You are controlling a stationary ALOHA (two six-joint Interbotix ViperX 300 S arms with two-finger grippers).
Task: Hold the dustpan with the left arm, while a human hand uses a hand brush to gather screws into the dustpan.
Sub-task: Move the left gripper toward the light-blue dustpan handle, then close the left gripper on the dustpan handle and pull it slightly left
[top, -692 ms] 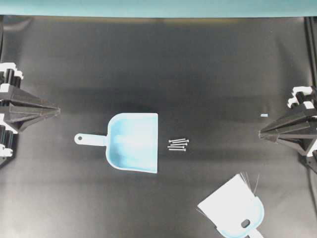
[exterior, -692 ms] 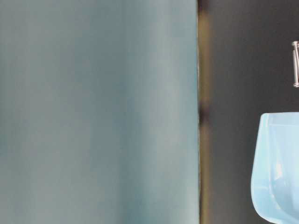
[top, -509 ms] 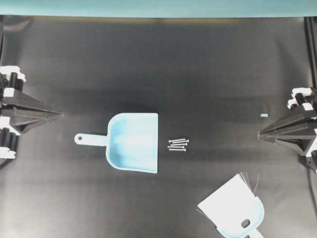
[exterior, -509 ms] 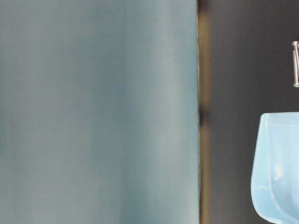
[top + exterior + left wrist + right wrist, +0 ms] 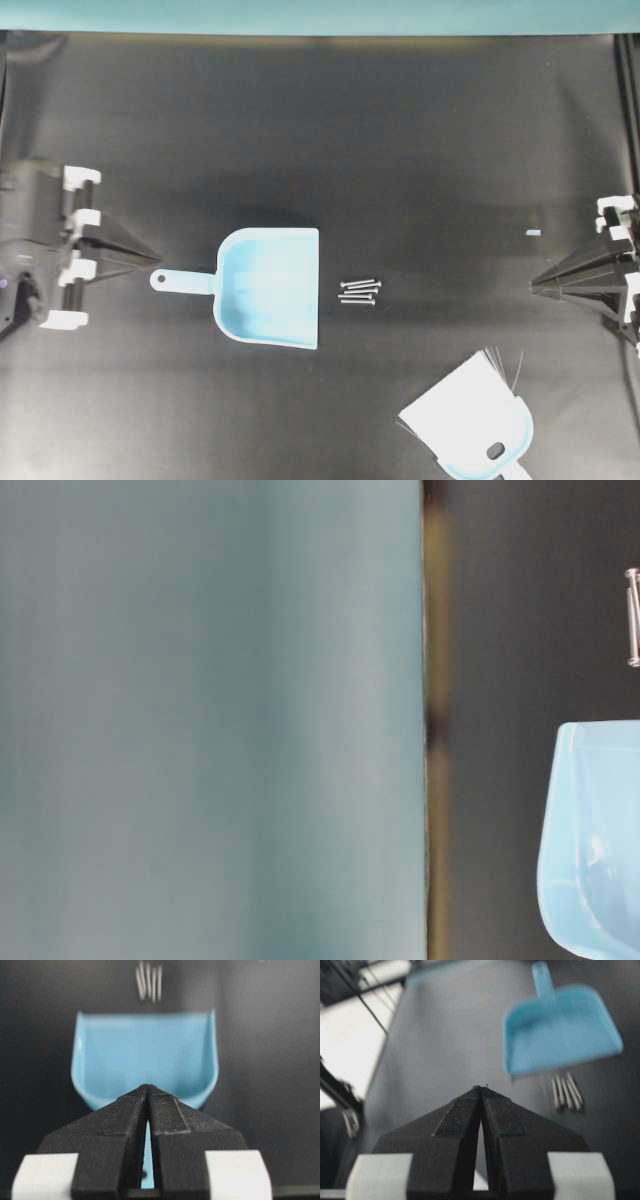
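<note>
Black cloth covers the worktop (image 5: 400, 130) seen from above. The left arm (image 5: 40, 245) reaches in from the left side, slanting downward, and its left claw (image 5: 160, 267) points to the right. The claw tip sits just beside the end of the dustpan (image 5: 270, 288) handle. I cannot tell from up here if it touches. The dustpan lies flat, and its long way runs left to right, with the handle on the left and the wide open mouth on the right. The screws (image 5: 360, 291) lie side by side just past that mouth, also running left to right. The right claw (image 5: 535, 287) points left from the right edge, well apart from everything. The hand brush (image 5: 475, 420) lies near the bottom right, with its white bristles fanned toward the upper left. A tiny pale blue speck (image 5: 533, 231) sits near the right claw.

From table level, only one rounded corner of the dustpan (image 5: 595, 850) shows at the right edge, beside a big blurry blue-grey wall (image 5: 200, 720).

From the left wrist, the left claw (image 5: 148, 1087) is pressed shut with nothing in it. The dustpan (image 5: 145, 1055) lies straight ahead, mouth away, and the screws (image 5: 148, 982) are beyond it.

From the right wrist, the right claw (image 5: 481, 1088) is pressed shut too and holds nothing. The dustpan (image 5: 560, 1027) and screws (image 5: 566, 1092) lie ahead, a bit blurry.
</note>
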